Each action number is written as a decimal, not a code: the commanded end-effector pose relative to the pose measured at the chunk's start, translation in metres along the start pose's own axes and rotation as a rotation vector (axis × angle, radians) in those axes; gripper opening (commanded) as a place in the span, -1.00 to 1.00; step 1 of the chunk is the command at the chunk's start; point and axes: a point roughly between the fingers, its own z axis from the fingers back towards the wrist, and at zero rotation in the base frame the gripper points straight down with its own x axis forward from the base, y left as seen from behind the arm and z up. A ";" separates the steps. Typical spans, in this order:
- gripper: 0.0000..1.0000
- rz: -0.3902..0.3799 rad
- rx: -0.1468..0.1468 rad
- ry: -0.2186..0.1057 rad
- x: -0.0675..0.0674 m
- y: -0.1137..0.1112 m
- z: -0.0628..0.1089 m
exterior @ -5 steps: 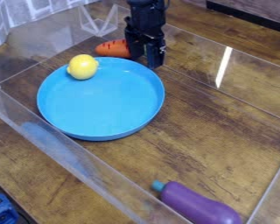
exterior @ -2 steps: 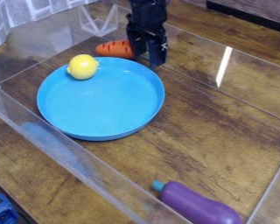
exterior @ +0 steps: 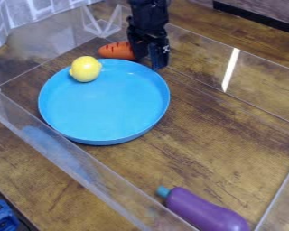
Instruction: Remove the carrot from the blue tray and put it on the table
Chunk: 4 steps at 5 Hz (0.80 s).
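Observation:
The orange carrot with its green top lies on the dark wood table, just behind the far rim of the blue tray. My black gripper hangs right beside the carrot, at its right end. Its fingers point down and stand open, and nothing shows between them. Whether a finger touches the carrot I cannot tell. A yellow toy lemon rests inside the tray at its far left.
A purple eggplant toy lies near the front edge on the right. Clear plastic walls enclose the table along the front left and the back.
The gripper has shifted slightly left. The carrot, lemon and tray have not moved.

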 end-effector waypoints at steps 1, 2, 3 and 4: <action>1.00 -0.007 0.075 -0.131 0.016 0.008 0.060; 1.00 -0.005 0.074 -0.144 0.016 0.008 0.063; 1.00 -0.002 0.075 -0.148 0.014 0.010 0.062; 1.00 -0.004 0.075 -0.156 0.014 0.012 0.063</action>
